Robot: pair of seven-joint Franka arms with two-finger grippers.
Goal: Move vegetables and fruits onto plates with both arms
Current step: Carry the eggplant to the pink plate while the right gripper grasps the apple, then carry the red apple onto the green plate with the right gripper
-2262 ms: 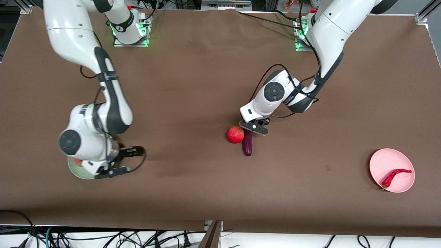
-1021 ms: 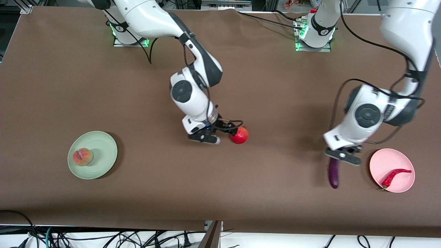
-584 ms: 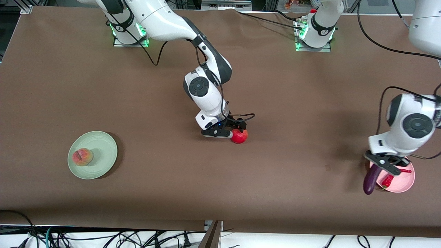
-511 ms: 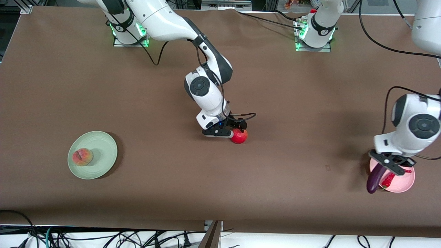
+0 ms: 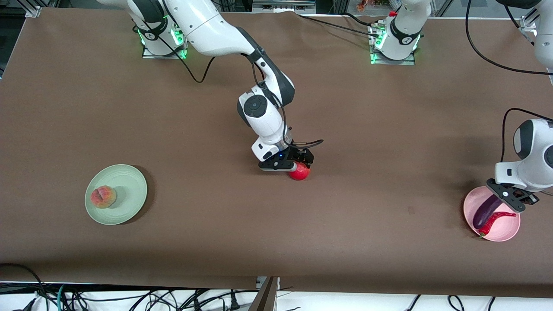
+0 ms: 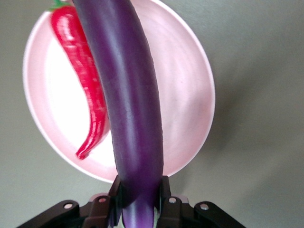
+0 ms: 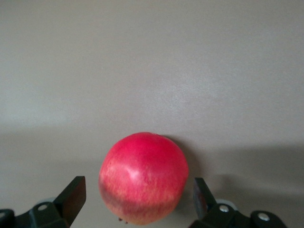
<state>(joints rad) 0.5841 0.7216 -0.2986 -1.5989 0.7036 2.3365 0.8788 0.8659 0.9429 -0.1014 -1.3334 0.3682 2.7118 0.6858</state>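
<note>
Right gripper (image 5: 288, 166), fingers spread, is straddling the round, smooth, roll-prone red fruit (image 5: 299, 172) at table centre; grasp across its widest girth. Left gripper (image 5: 510, 198) is pinching the stiff, glossy eggplant (image 5: 484, 212) at its stem end, tip pointing to 7 o'clock over the pink plate (image 5: 506, 232).

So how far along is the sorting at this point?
Done: peach on green plate, chili on pink plate. In hand: left tool grips the eggplant over the pink plate, unreleased. Left: red fruit sits on the table between the open right tool fingers, ungrasped.
</note>
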